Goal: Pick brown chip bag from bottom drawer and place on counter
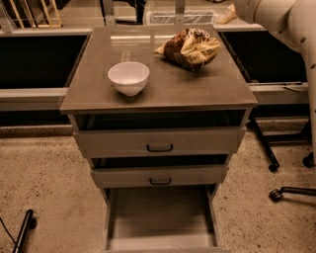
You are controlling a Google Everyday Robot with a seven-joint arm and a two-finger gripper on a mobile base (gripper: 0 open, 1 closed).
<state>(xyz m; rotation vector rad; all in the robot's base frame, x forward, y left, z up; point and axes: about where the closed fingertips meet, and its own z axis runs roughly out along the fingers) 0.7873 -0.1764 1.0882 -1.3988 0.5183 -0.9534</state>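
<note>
The brown chip bag [190,48] lies on the counter [163,91] at its back right. It is dark brown and cream-yellow, wrinkled, and nothing holds it. My gripper [228,14] is at the top right, above and behind the counter's back right corner, apart from the bag. The white arm [281,17] runs off the right edge. The bottom drawer [160,217] is pulled out below, and its flat grey floor is bare.
A white bowl [129,77] stands on the left half of the counter. The two upper drawers [159,142] with black handles are slightly open. Chair casters [274,193] are on the floor at right. A black leg [23,230] is at the bottom left.
</note>
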